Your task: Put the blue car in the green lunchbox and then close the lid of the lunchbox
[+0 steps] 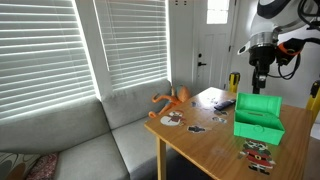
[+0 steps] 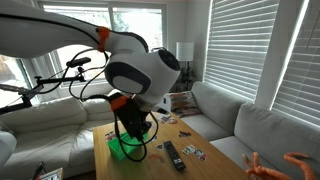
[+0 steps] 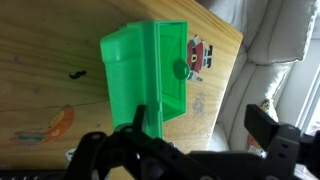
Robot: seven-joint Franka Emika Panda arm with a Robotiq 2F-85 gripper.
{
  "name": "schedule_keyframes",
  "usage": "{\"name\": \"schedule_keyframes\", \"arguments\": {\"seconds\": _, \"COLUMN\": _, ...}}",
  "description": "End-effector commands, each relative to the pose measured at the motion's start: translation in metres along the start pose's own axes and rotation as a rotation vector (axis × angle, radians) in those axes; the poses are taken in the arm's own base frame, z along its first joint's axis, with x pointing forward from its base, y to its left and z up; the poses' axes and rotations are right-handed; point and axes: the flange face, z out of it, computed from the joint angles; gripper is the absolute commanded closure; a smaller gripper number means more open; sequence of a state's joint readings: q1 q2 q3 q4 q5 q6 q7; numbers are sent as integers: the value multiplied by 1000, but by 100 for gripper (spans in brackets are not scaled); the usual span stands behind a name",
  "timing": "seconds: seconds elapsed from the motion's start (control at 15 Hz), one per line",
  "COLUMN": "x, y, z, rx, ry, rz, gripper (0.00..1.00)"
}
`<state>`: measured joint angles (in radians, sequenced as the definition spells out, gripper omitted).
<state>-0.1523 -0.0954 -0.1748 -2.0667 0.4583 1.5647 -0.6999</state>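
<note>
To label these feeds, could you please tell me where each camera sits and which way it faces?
Exterior view: beside the sofa, facing the table and green lunchbox; the hand hangs above it.
Exterior view: close behind the arm, facing the sofa; the arm fills it.
Wrist view: looks down onto the lunchbox; the hand shows below.
All share the lunchbox.

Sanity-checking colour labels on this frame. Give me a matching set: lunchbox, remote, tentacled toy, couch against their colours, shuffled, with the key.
Things:
1. lunchbox
2. remote
3. tentacled toy
4. couch

Colours:
a. orange
b. grey
c. green
d. black

Pairs: 1-c, 2-d, 3-a, 4-b
</note>
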Motion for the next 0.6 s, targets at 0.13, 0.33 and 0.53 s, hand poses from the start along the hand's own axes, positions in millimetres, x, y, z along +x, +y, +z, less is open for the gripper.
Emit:
{"name": "schedule_keyframes", "arguments": {"seconds": 0.13, "x": 3, "y": -27, "z": 10, "rx": -65, "ry": -25, "rz": -20, "gripper": 0}}
{"name": "schedule_keyframes", "arguments": {"seconds": 0.33, "x": 7, "y": -39, "z": 14, "rx": -85, "ry": -40, "rz": -46, "gripper": 0}}
{"name": "schedule_keyframes", "arguments": {"seconds": 0.53, "x": 10, "y": -51, "z": 21, "rx": -99, "ry": -64, "rz": -72, "gripper": 0}}
